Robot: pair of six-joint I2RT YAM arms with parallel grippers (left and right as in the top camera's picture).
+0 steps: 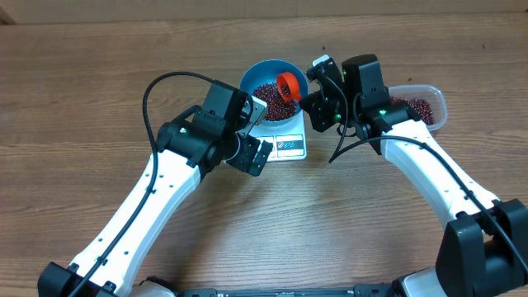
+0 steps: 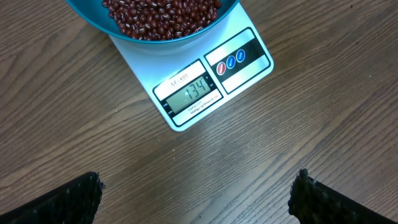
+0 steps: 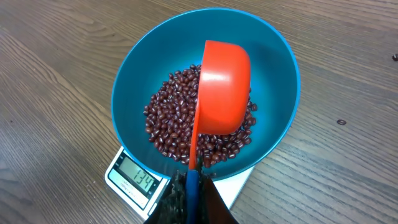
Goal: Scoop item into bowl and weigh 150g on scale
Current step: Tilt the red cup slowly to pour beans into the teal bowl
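Observation:
The blue bowl [image 1: 272, 91] [image 3: 273, 74] stands on the white scale [image 1: 289, 144] [image 2: 245, 74] [image 3: 121, 180], and the scale's display reads 134. Dark red-brown beans [image 3: 174, 118] [image 2: 161, 15] lie piled in the bowl. My right gripper [image 3: 194, 190] [image 1: 318, 95] is shut on the blue handle of a red scoop [image 3: 221, 87] [image 1: 287, 84], which hangs turned over above the beans. My left gripper [image 2: 196, 196] [image 1: 252, 153] stands open over bare table in front of the scale, holding nothing.
A clear plastic tub [image 1: 425, 107] with more beans sits at the right, partly behind my right arm. A few stray beans [image 3: 341, 121] lie on the wooden table right of the bowl.

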